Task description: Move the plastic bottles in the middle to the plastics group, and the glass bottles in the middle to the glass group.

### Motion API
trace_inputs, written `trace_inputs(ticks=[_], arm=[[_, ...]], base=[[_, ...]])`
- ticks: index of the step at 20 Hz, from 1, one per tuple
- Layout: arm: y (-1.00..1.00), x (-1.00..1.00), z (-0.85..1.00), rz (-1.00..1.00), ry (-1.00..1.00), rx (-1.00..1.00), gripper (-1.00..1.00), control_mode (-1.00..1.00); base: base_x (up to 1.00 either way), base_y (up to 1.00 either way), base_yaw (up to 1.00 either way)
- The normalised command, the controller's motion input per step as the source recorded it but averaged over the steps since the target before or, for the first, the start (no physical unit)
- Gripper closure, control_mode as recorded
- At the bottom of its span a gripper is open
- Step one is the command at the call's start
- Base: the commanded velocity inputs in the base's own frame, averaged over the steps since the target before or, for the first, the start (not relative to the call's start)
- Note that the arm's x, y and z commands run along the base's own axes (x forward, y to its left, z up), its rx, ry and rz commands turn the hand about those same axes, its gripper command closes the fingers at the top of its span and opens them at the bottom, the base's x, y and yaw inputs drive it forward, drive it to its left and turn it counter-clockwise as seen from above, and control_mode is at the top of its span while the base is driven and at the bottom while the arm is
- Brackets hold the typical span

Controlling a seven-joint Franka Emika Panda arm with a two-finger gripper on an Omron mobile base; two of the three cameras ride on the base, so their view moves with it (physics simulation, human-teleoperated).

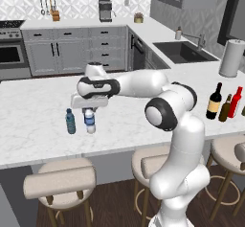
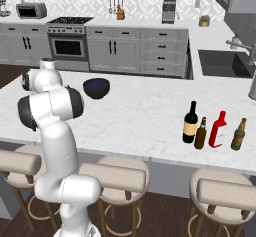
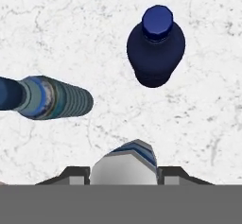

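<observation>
The tool (image 1: 89,116) is holding the water bottle (image 1: 90,122) at the left middle of the left base view, just beside the teal bottle (image 1: 70,121) on the worktop (image 1: 38,125). Next, it probably needs to set it down and let go.

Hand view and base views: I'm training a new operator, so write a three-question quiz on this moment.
1. True or false: the gripper is closed on the water bottle.
2. In the right base view, the brown bottle stands: A) left of both the wine bottle and the red bottle; B) between them; C) right of both.
3. In the hand view, how many other bottles stand beyond the held one?

Key: 1 true; 2 B; 3 two, the teal bottle and the navy bottle.
</observation>
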Motion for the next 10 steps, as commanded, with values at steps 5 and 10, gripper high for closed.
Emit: trace_inputs(ticks=[5, 10], arm=[[0.02, 0.07, -0.25, 0.0, -0.04, 0.1, 1.0, -1.0], [0.0, 0.03, -0.26, 0.0, -0.07, 0.05, 1.0, -1.0]], base=[[0.0, 0.0, 0.0], [0.0, 0.0, 0.0]])
